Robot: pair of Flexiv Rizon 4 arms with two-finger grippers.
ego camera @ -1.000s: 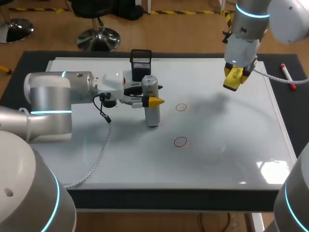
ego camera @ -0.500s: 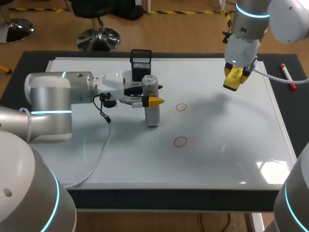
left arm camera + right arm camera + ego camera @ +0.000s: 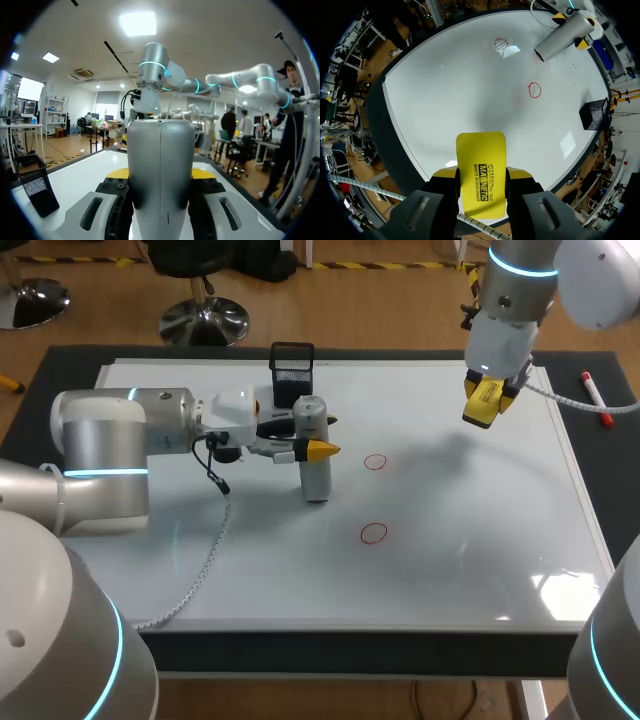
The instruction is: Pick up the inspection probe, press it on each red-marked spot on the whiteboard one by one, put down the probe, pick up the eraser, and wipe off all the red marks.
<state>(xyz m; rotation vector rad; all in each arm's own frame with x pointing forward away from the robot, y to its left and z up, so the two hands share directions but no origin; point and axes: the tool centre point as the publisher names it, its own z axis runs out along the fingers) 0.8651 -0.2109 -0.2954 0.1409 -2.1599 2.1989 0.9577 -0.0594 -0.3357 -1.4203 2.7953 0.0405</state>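
- Head view: the left arm point(image 3: 120, 445) comes in over the whiteboard point(image 3: 450, 560), and the left jaws pinch the inspection probe point(image 3: 315, 455) from two sides.
- The probe is a grey cylinder and stands upright, at about 10 o'clock from the middle of the board. Its lower end is down at the board; I cannot tell whether it touches.
- Two red marks are in plain view on the board. The upper red mark point(image 3: 375, 462) is near the probe, at 3 o'clock from it and apart from it. The lower red mark point(image 3: 374, 533) is at 6 o'clock from the upper one.
- A black mesh basket point(image 3: 291, 370) stands on the board at about 11 o'clock from the probe, near it.
- The right arm point(image 3: 520, 290) hangs above the board at about 2 o'clock from its middle. The right jaws pinch the yellow eraser point(image 3: 487, 400), which is well above the surface and well apart from both marks.
- A red marker pen point(image 3: 596, 398) lies on the dark worktop point(image 3: 60, 370), at 3 o'clock from the eraser, beside the board edge.
- Left wrist view: the probe fills the gap between the jaws, with a yellow tip on each side of it.
- Right wrist view: the eraser is flat between the jaws, and both marks lie ahead of it.
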